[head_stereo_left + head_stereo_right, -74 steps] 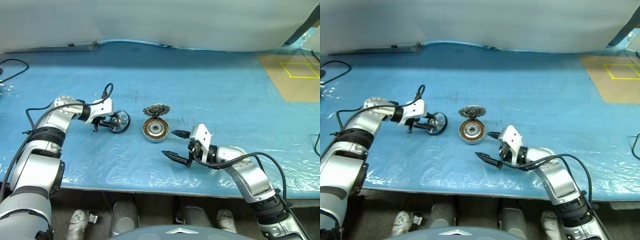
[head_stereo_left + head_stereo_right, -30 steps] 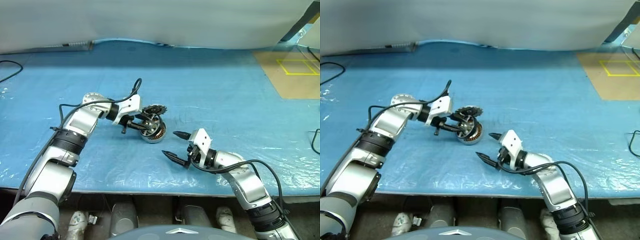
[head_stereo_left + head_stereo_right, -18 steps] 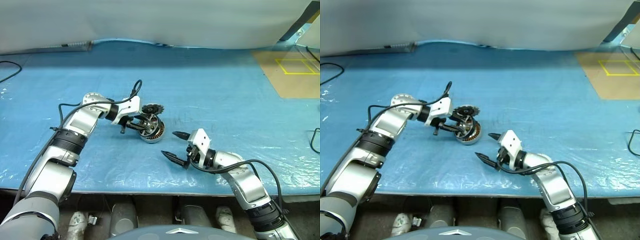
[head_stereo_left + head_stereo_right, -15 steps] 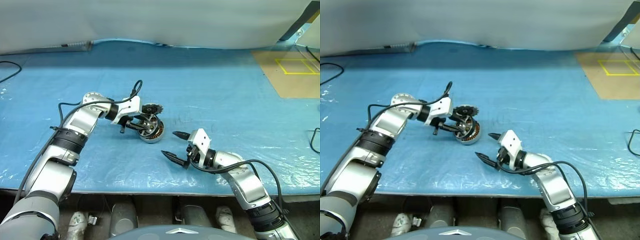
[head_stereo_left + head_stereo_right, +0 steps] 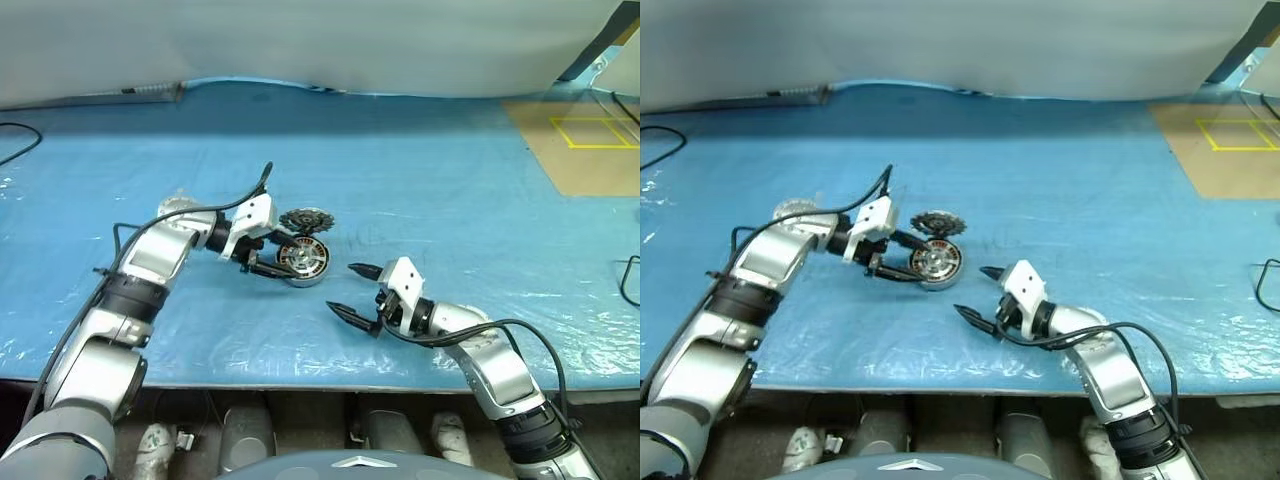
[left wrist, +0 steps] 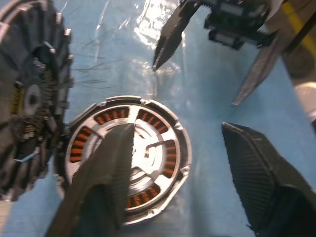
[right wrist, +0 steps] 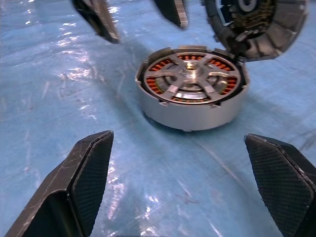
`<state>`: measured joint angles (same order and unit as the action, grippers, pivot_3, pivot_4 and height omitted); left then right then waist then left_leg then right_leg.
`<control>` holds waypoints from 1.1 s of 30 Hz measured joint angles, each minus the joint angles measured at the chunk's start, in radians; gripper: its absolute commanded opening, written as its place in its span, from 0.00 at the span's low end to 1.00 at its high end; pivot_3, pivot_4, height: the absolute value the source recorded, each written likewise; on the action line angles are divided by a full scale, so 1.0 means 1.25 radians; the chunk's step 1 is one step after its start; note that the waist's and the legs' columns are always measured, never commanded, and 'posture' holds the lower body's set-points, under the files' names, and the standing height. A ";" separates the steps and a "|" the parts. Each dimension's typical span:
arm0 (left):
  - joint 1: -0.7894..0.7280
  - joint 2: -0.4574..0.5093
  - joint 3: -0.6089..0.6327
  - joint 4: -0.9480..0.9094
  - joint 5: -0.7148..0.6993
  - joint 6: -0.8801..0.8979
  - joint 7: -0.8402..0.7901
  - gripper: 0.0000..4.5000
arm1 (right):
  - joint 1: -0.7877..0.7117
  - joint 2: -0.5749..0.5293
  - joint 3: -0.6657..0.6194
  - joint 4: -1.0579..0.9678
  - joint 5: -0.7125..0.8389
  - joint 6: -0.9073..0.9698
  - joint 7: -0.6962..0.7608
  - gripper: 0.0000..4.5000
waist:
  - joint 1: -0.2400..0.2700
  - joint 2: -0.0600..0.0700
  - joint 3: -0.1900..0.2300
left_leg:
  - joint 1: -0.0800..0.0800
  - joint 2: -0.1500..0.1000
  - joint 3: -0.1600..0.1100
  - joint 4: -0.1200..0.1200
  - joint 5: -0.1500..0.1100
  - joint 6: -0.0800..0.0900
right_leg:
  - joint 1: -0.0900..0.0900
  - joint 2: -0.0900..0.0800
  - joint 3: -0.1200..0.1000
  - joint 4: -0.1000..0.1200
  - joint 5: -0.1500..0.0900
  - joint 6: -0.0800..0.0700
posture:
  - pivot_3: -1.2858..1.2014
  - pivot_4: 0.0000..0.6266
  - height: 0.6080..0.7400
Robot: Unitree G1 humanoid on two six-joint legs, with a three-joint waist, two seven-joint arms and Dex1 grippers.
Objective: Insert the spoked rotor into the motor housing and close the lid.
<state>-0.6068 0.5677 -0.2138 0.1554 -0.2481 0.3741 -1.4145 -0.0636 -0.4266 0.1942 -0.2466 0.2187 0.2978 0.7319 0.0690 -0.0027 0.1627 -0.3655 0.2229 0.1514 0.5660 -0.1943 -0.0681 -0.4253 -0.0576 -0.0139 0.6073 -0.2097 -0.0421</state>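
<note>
While the spoked rotor (image 7: 190, 80) sits down inside the motor housing (image 5: 304, 261) on the blue sheet (image 5: 420, 180), the lid (image 5: 307, 221) leans tilted against the housing's far edge. Left gripper (image 5: 266, 254) hangs just beside the housing, fingers apart, holding nothing. Right gripper (image 5: 352, 289) waits nearby, fingers spread wide, empty too.

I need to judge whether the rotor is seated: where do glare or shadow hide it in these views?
Right wrist view: the spoked rotor inside the motor housing is evenly lit, with glints only on the blue sheet. Left wrist view: a finger of the left gripper covers part of the rotor, and its hub glares white.
</note>
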 measured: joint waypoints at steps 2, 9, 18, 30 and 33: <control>0.069 0.002 0.029 -0.073 -0.041 0.059 0.033 0.29 | -0.009 0.001 -0.023 0.003 0.010 0.019 -0.013 1.00 | 0.000 0.000 0.000 | 0.000 0.000 0.000 0.000 0.000 0.000 | 0.000 0.000 0.000 0.000 0.000 0.000 | 0.52 0.24 1.00; 0.341 -0.082 0.117 -0.263 -0.119 0.104 0.228 0.01 | -0.177 0.014 -0.094 0.113 -0.017 0.126 -0.141 1.00 | -0.002 0.001 0.000 | 0.001 0.000 0.001 0.001 0.000 0.000 | 0.000 0.000 0.000 0.000 0.000 0.000 | 0.52 0.24 1.00; 0.564 -0.199 0.175 -0.317 -0.085 -0.132 0.422 0.00 | -0.419 0.038 -0.104 0.330 -0.035 0.132 -0.146 0.38 | -0.006 0.002 0.001 | 0.001 0.001 0.001 0.000 0.000 0.000 | 0.000 0.002 0.001 0.000 0.000 0.000 | 0.52 0.24 1.00; 0.609 -0.243 0.168 -0.324 -0.047 -0.248 0.562 0.00 | -0.709 0.128 -0.036 0.828 -0.091 -0.103 0.051 0.02 | -0.023 0.002 0.001 | -0.001 0.002 0.001 0.002 0.000 0.001 | -0.001 0.001 0.000 0.001 0.000 -0.001 | 0.52 0.24 1.00; 0.616 -0.241 0.159 -0.350 -0.050 -0.221 0.582 0.00 | -0.750 0.156 -0.038 0.918 -0.093 -0.134 0.104 0.02 | -0.022 0.002 0.001 | -0.001 0.003 0.001 0.003 -0.001 0.001 | -0.001 0.001 -0.001 0.001 0.000 -0.002 | 0.52 0.24 1.00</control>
<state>0.1638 0.2659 -0.0147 -0.2821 -0.3101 0.0983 -0.6869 -1.0016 -0.2319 0.1467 0.9009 0.1026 0.1308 0.8620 0.0409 0.0001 0.1642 -0.3666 0.2265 0.1525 0.5697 -0.1950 -0.0662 -0.4263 -0.0558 -0.0156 0.6091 -0.2104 -0.0443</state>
